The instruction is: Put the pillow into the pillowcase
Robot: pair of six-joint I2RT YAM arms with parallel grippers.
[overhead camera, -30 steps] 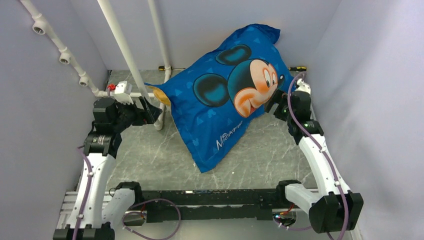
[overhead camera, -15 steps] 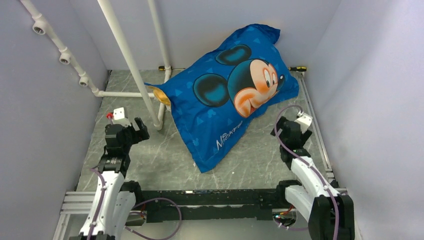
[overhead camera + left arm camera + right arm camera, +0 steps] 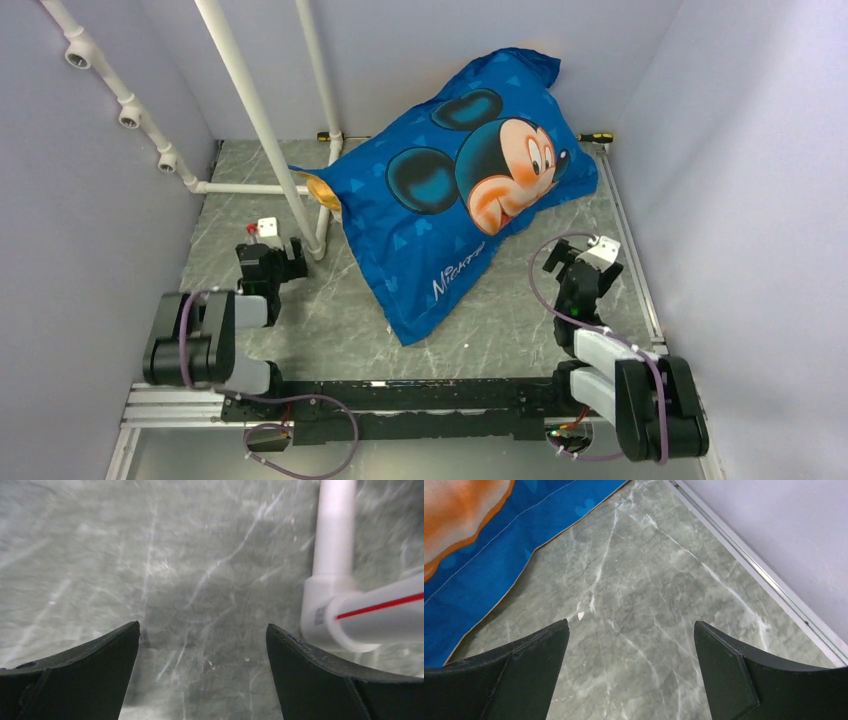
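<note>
a robotics lab test cell, not a lived-in room. the grey marble-print surface (image 3: 330, 310) is boxed in on its left, far and right edges by plain pale lavender panels (image 3: 90, 220), like a purpose-built enclosure. a frame of white plastic pipe (image 3: 250, 110) with plumbing fittings stands toward the far left corner. along the near edge runs a slotted aluminium rail (image 3: 160, 405), and two white-and-black robot arms, the left arm (image 3: 200, 345) and the right arm (image 3: 640, 395), are mounted there, with purple cables (image 3: 531, 280) looping loose. each arm ends in a black two-finger tool: the left tool (image 3: 202, 625) and the right tool (image 3: 631, 621).
</note>
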